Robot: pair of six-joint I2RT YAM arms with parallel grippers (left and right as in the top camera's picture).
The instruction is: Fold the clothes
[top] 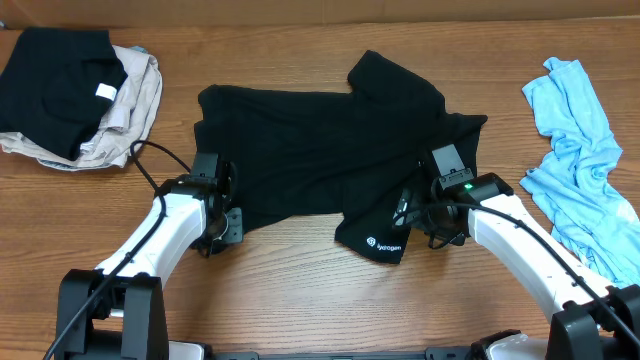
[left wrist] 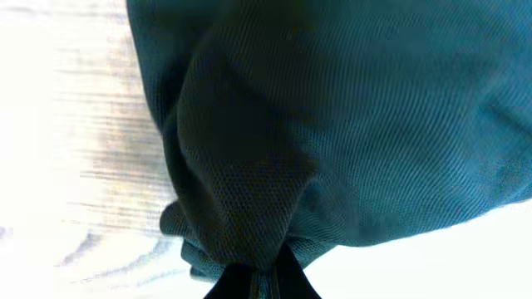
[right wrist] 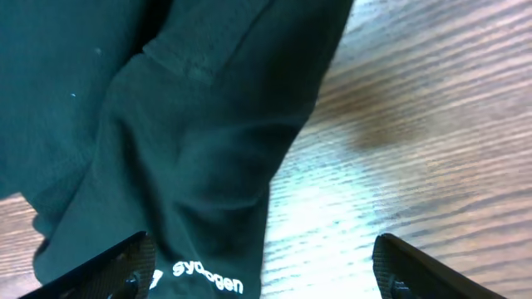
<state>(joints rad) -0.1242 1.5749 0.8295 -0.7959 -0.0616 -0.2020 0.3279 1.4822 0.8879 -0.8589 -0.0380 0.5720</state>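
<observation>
Left wrist: found fingers (left wrist: 293, 287) of left gripper (left wrist: 261, 281) pressed together on a bunched fold of black shirt (left wrist: 349, 124), cloth gathered into tight creases right at the tips. Saw the rest of the shirt spreading up and away from the pinch and filling most of the view. Noted pale, washed-out table (left wrist: 75, 149) along one side.

Right wrist: found fingers (right wrist: 112, 267) of right gripper (right wrist: 262, 267) spread wide, one tip at each lower corner, gripping nothing. Noted a folded corner of shirt lying between them, nearer one tip, with white logo (right wrist: 208, 278) near its hem. Could not tell whether that tip touched the cloth. Saw bare wood grain across to the other tip.

Overhead: placed left gripper at the shirt's lower left hem and right gripper just beside the logo corner at lower right. Recorded shirt lying rumpled across the middle of the table, one sleeve kicked up toward the far edge. Logged pile (top: 130, 105) of folded clothes at the far left corner, a black piece on top of beige ones. Logged crumpled blue garment (top: 580, 170) at the right edge, well apart from the shirt.
</observation>
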